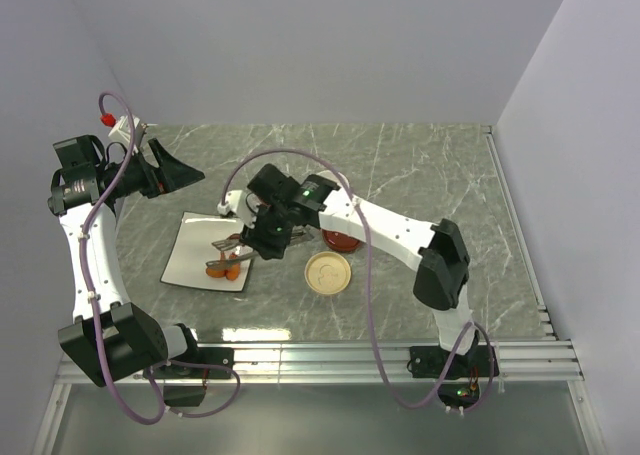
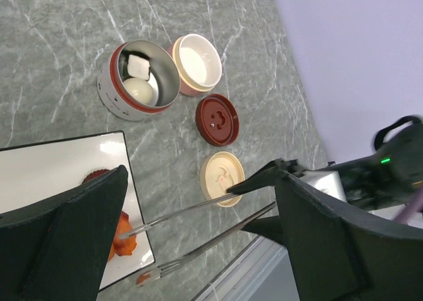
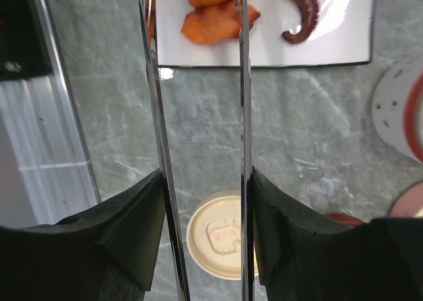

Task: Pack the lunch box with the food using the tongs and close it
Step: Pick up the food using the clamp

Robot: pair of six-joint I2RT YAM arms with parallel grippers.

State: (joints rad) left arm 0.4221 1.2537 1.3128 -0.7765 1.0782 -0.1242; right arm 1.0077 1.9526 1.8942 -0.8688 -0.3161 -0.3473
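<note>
My right gripper (image 3: pixel 206 175) is part open around the silver tongs (image 3: pixel 243 116), one finger pressing each arm from outside. The tongs' arms stand apart and reach over the white plate (image 3: pixel 264 49). One arm crosses an orange fried piece (image 3: pixel 211 23); the other runs along the plate's edge by a small orange bit (image 2: pixel 142 279). A brown curled piece (image 3: pixel 304 13) lies on the plate too. The round lunch box (image 2: pixel 139 79) stands open with a white egg-like ball (image 2: pixel 137 89) and a white cube (image 2: pixel 139 66) inside. My left gripper (image 1: pixel 175 175) hangs open and empty at the back left, above the table.
A cream-and-pink bowl (image 2: pixel 197 63) sits against the lunch box. A dark red lid (image 2: pixel 217 119) and a cream lid (image 2: pixel 222 178) lie on the marble between the box and the table's near edge. A metal rail (image 1: pixel 400 355) runs along that edge.
</note>
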